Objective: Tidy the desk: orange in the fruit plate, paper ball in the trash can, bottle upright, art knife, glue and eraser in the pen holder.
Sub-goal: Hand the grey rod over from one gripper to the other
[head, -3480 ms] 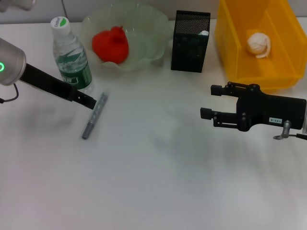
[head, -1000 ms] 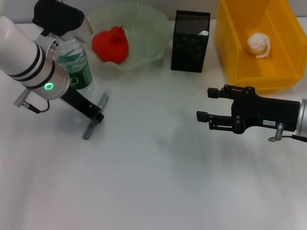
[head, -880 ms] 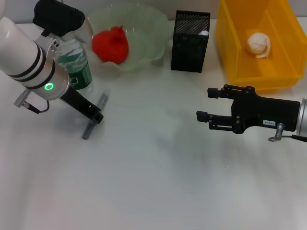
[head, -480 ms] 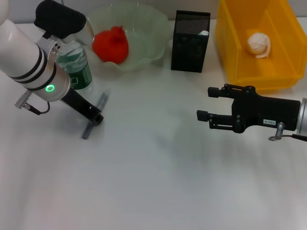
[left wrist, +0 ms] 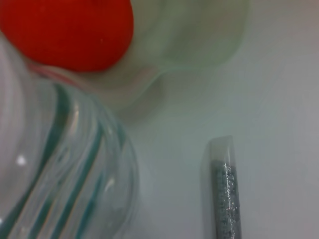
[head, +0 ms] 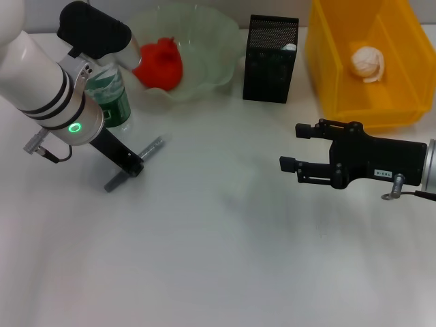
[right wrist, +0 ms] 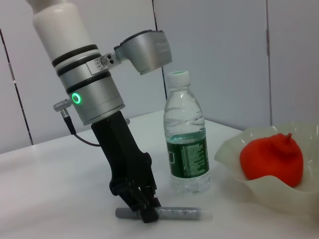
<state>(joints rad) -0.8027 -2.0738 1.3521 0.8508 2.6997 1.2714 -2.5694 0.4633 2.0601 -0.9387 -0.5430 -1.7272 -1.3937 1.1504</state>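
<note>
White bench [head: 225, 259] surface carrying the whole scene, viewed from the head camera. Nearest the camera, the right tool [head: 291, 146] is hovering over bare bench with its two fingers spread wide and holding nothing, well apart from the work. Farther back on the robot's left, the left tool [head: 131, 165] is closing around the middle of the slim grey glitter glue stick [head: 151, 148], which is lying flat; whether the fingers are clamped on it cannot be told. The stick's long axis is running diagonally, its near end pointing toward the robot's left and its far end toward the black mesh pen holder [head: 270, 58], so the left arm is plainly the nearer one. Just behind the stick, the clear green-labelled plastic bottle [head: 109, 95] is standing upright. Beyond it, the red-orange fruit [head: 159, 63] is sitting in the frosted glass fruit plate [head: 211, 41], and the crumpled paper ball [head: 368, 63] is lying in the yellow plastic bin [head: 327, 61].
</note>
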